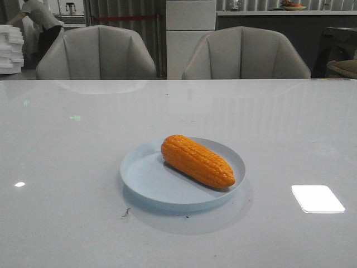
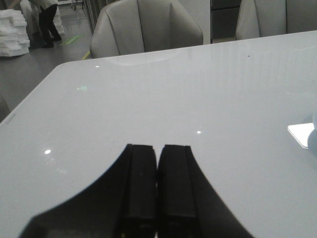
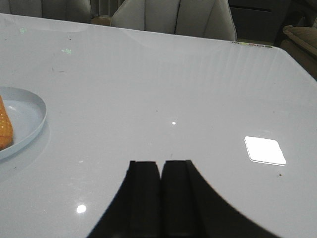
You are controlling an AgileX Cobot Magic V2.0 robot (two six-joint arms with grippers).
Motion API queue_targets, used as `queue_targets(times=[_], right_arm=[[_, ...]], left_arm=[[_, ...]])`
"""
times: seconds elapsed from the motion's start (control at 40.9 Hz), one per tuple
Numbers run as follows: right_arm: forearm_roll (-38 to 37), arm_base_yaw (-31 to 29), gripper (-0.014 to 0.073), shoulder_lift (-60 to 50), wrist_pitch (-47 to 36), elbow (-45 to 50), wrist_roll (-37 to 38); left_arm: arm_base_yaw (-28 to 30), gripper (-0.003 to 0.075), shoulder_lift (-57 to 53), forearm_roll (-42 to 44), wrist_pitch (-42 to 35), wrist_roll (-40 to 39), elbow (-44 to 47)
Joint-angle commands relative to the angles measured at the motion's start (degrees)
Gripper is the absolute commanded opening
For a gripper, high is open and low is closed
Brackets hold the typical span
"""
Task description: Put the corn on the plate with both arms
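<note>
An orange corn cob point(image 1: 198, 161) lies on its side in the pale blue plate point(image 1: 146, 177) at the middle of the white table, its tapered end toward the front right. Neither arm shows in the front view. My left gripper point(image 2: 157, 147) is shut with nothing between its black fingers, over bare table well left of the plate, whose rim point(image 2: 314, 134) just shows at the frame edge. My right gripper point(image 3: 161, 163) is shut and empty too, to the right of the plate point(image 3: 29, 119); a sliver of corn point(image 3: 4, 126) shows there.
Two grey chairs point(image 1: 97, 53) point(image 1: 245, 54) stand behind the table's far edge. A person point(image 1: 42, 22) bends over at the back left near stacked white foam point(image 1: 10, 50). A bright window reflection point(image 1: 317, 199) lies on the table at the right.
</note>
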Motion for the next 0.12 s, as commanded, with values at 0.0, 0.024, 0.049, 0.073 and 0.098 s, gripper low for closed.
queue_targets(times=[0.0, 0.024, 0.049, 0.073, 0.098], right_arm=[[0.51, 0.08, 0.0055, -1.28, -4.42, -1.26, -0.25], [0.51, 0.08, 0.0055, -1.28, -4.42, -1.26, -0.25], [0.51, 0.08, 0.0055, -1.28, -4.42, -1.26, -0.25], [0.51, 0.08, 0.0055, -1.28, -4.42, -1.26, -0.25], [0.51, 0.08, 0.0055, -1.28, -4.42, -1.26, -0.25]], left_arm=[[0.25, 0.0095, -0.97, -0.53, -4.61, -0.64, 2.1], [0.25, 0.0095, -0.97, -0.53, -4.61, -0.64, 2.1], [0.25, 0.0095, -0.97, -0.53, -4.61, -0.64, 2.1], [0.25, 0.0095, -0.97, -0.53, -4.61, -0.64, 2.1], [0.25, 0.0095, -0.97, -0.53, -4.61, -0.64, 2.1]])
